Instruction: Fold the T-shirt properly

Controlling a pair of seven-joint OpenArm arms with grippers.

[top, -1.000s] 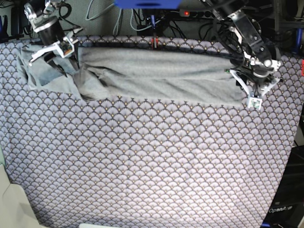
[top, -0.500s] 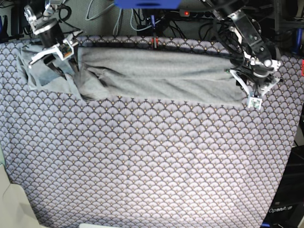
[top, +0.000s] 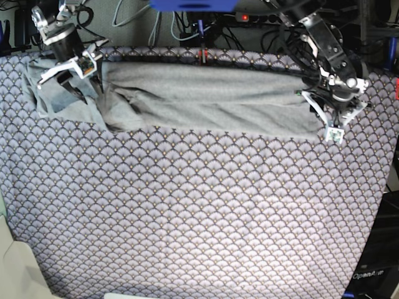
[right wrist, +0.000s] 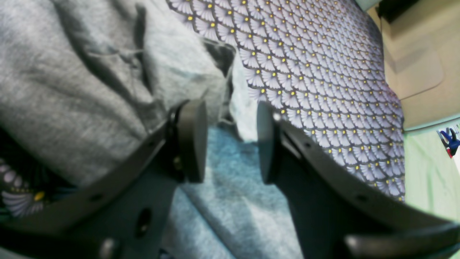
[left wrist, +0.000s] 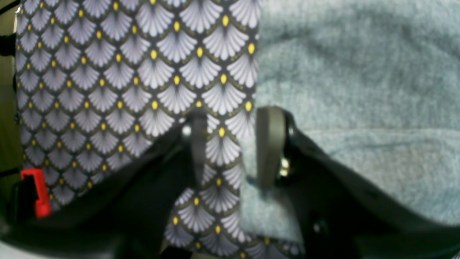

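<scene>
where the left wrist view looks down, the left gripper (left wrist: pixel 230 147) straddles the t-shirt (left wrist: pixel 359 90) edge on the tablecloth (left wrist: pixel 107 72), fingers spread; in the right wrist view the right gripper (right wrist: pixel 230 140) hangs over grey folds, pads apart, empty; the base view shows both arms angled down at the shirt's ends

This looks like a robotics lab: a table draped in a fan-patterned tablecloth (top: pixel 187 212), tangled cables (top: pixel 181 25) and a lit power strip (top: pixel 252 17) behind it, two mounted robot arms.
</scene>
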